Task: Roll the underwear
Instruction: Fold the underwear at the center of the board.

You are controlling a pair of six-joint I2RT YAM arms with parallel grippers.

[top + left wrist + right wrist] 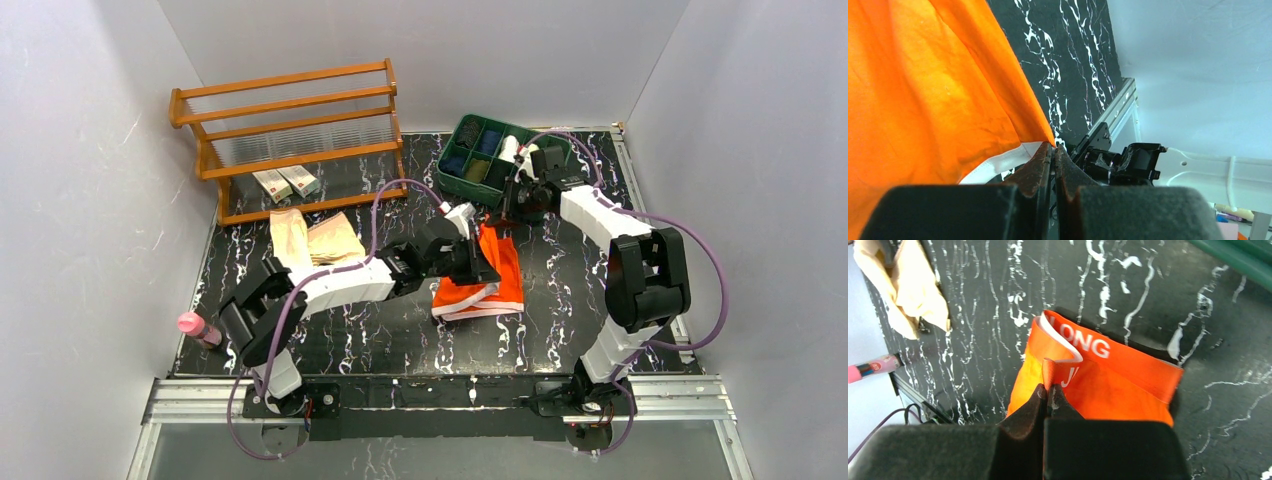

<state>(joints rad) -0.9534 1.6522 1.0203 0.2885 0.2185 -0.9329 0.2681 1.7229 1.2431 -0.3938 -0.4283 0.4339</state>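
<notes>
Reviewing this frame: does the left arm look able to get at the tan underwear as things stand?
Probably not yet. The left gripper is shut on the orange underwear at its edge, so it would have to let go first. Otherwise the tan underwear lies uncovered to that arm's left.

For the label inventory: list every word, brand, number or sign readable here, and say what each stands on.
"LONG": white letters on the waistband of the orange underwear.
"J": start of a second word on the same waistband; the rest is hidden in the fold.
Pink bottle: label too blurred to read.
Two small white boxes: print too small to read.
</notes>
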